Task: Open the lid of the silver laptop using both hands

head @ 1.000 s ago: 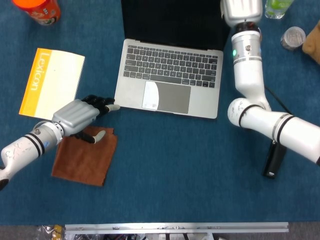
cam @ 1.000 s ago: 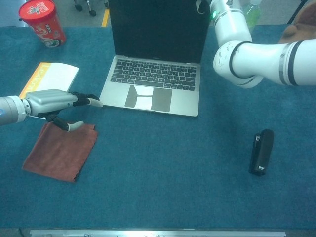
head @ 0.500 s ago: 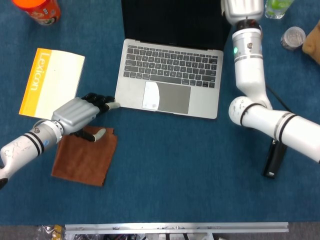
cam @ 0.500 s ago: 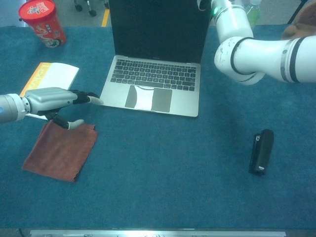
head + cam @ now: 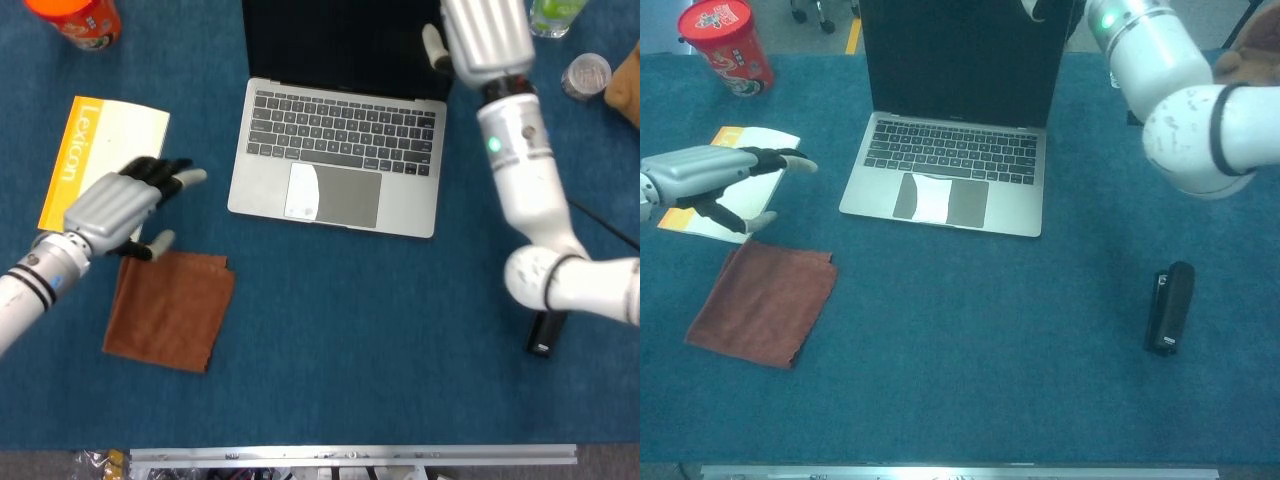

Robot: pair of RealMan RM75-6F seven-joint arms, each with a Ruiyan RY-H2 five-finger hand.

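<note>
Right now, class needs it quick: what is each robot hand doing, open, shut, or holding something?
Left hand: open, fingers apart, holding nothing, beside the silver laptop.
Right hand: by the laptop's raised lid; most of its fingers are hidden, so cannot be told.

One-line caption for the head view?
Silver laptop stands open; left hand hovers empty over the yellow book, right hand at the screen's edge.

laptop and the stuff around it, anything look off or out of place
Nothing stands out. The laptop sits open and flat on the table; the brown cloth lies slightly askew, and the yellow booklet, red can and black stapler look undisturbed.
</note>
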